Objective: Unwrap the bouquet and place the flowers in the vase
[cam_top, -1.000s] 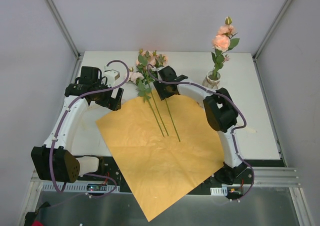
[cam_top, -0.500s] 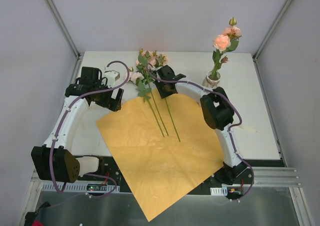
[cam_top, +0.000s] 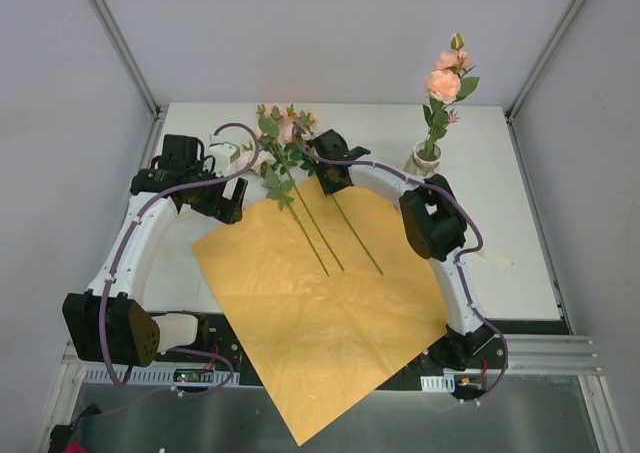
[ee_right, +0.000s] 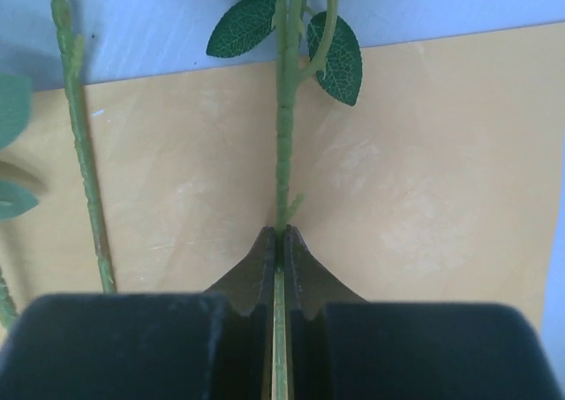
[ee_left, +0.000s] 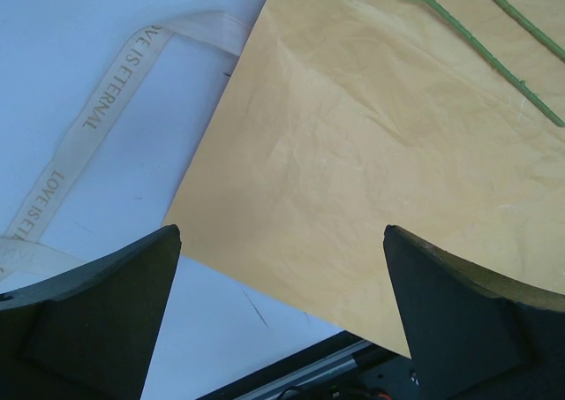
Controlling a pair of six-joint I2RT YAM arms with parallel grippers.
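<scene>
The right arm rises from its base, bends at the elbow and reaches inward across the table (cam_top: 510, 223). Its right gripper (ee_right: 281, 239) sits low over the far edge of the orange paper (cam_top: 310, 323), fingers pinched tight on one flower stem (ee_right: 282, 144). That stem runs straight ahead of the fingers, its leaves lying past the paper's edge. Two more stems (cam_top: 308, 231) lie just to the left. The left gripper (ee_left: 281, 241) hangs wide open over the paper's left corner, with a cream ribbon (ee_left: 97, 109) beyond it. Well off to the right of the right gripper stands the vase (cam_top: 424, 160), with one rose (cam_top: 442, 84) upright in it.
</scene>
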